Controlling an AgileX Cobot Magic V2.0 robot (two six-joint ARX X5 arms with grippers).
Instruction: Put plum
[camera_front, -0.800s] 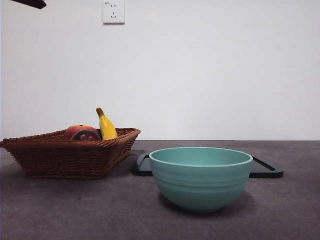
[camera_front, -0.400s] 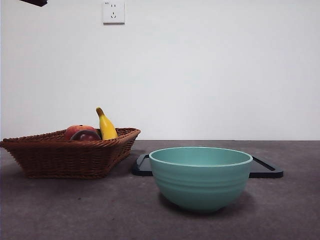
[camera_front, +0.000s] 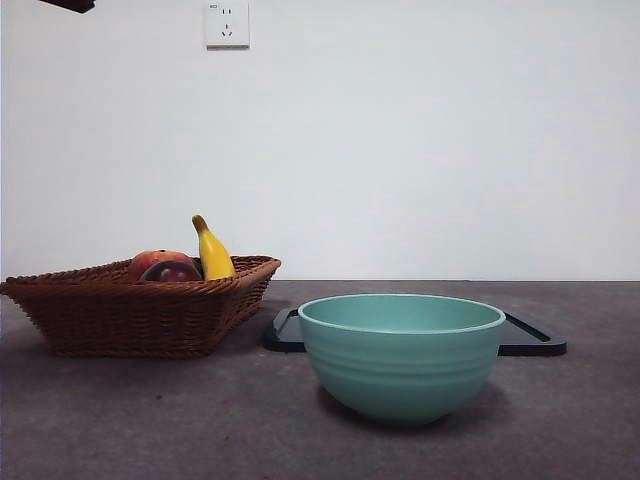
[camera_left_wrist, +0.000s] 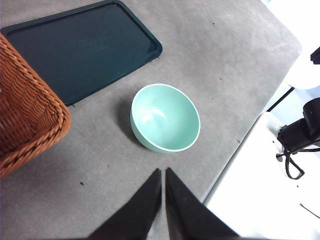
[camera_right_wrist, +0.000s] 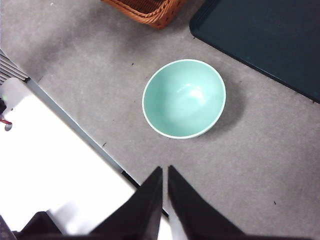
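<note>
The plum (camera_front: 173, 271) sits in the basket (camera_front: 140, 315), with a peach (camera_front: 152, 260) behind it and a banana (camera_front: 212, 252) beside it. A green bowl (camera_front: 401, 352) stands near the basket, in front of a dark tray (camera_front: 535, 340). The left gripper (camera_left_wrist: 163, 176) and right gripper (camera_right_wrist: 164, 175) hang high over the surface (camera_front: 150, 420), both closed and empty.

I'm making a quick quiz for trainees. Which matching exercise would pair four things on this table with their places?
Things:
1. plum
2. banana
3. teal bowl
4. dark tray

Places:
A. flat on the table behind the bowl
B. in the basket, in front of the peach-coloured fruit
C. standing empty on the table
D. poking tip-up out of the basket

Pairs: 1-B, 2-D, 3-C, 4-A
</note>
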